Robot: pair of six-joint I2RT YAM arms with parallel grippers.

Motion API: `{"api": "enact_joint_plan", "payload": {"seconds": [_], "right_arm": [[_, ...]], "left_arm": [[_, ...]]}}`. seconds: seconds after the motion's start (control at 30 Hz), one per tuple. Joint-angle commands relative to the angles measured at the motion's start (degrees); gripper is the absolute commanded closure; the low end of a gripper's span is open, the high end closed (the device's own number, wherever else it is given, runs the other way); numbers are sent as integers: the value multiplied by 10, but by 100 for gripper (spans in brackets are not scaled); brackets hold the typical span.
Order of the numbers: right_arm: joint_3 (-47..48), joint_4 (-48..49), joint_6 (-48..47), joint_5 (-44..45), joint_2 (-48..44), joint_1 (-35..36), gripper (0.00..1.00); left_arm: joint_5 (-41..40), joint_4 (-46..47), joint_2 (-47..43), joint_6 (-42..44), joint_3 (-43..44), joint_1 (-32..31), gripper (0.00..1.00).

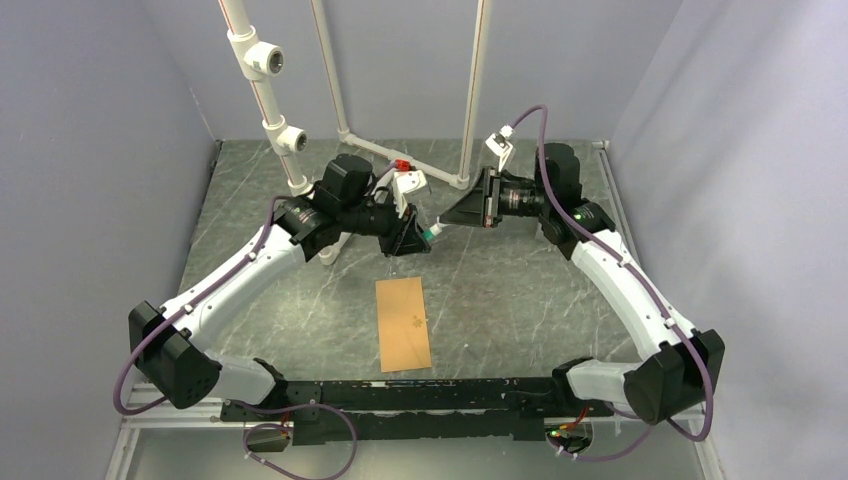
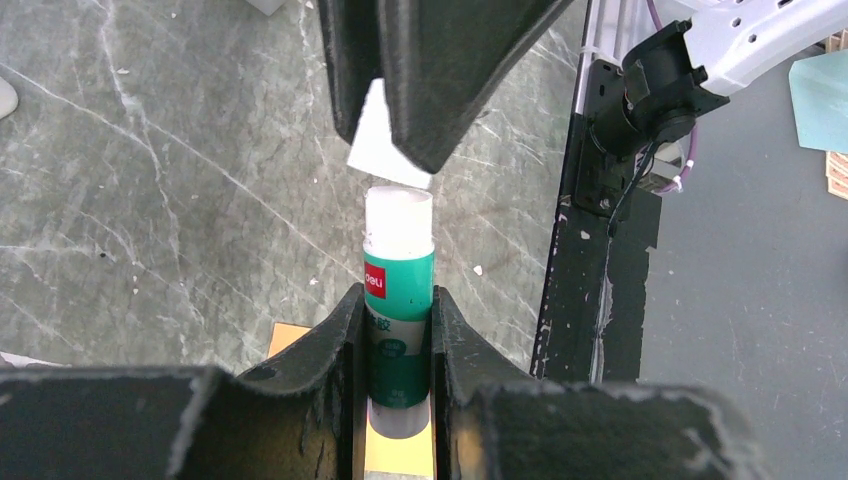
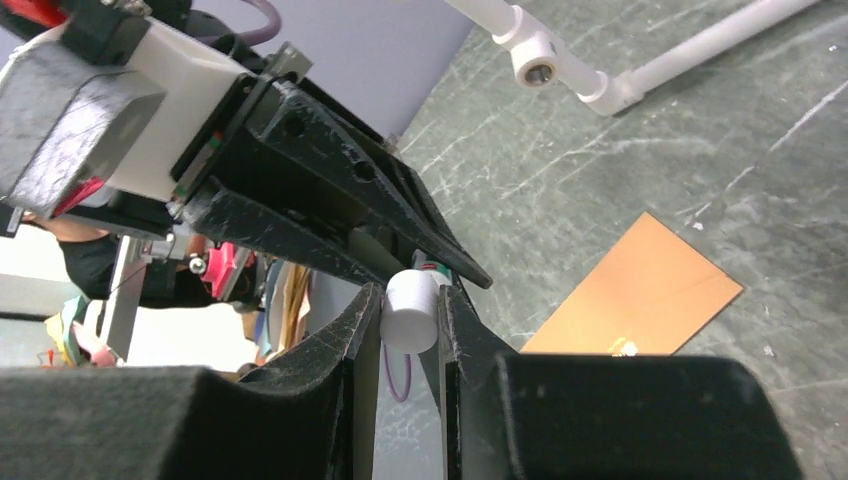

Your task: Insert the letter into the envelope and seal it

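Black left gripper (image 2: pixel 397 305) is clamping, nearly closed, a green glue stick (image 2: pixel 398 270); the right gripper (image 3: pixel 410 297) is likewise pinching its white cap (image 3: pixel 410 320), probably to pull it off for sealing. At six o'clock from them the envelope (image 1: pixel 404 323) is lying flat on the table (image 1: pixel 520 290); no letter is showing.

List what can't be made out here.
- No view: the letter; whether it is inside the envelope, cannot tell.
- Top view: envelope flap too small to read.
- Right wrist view: cap joint covered by right pincer.
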Motion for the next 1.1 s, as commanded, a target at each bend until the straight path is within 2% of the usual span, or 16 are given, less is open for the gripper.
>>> {"api": "enact_joint_plan", "payload": {"seconds": [0.0,0.17,0.6,0.77,1.07], "right_arm": [[45,-62,-43,32,13,6,100],[56,-71,-47,30,26,14,100],[103,-188,-103,49,52,23,100],[115,-183,-97,73,40,23,100],[113,-178,-86,69,38,23,100]], "left_arm": [[-4,1,-1,19,23,-4,97],[-8,-3,4,26,28,-5,98],[-46,-33,13,82,38,-10,97],[-56,-60,16,105,47,-10,98],[-55,-50,6,95,33,-11,98]]}}
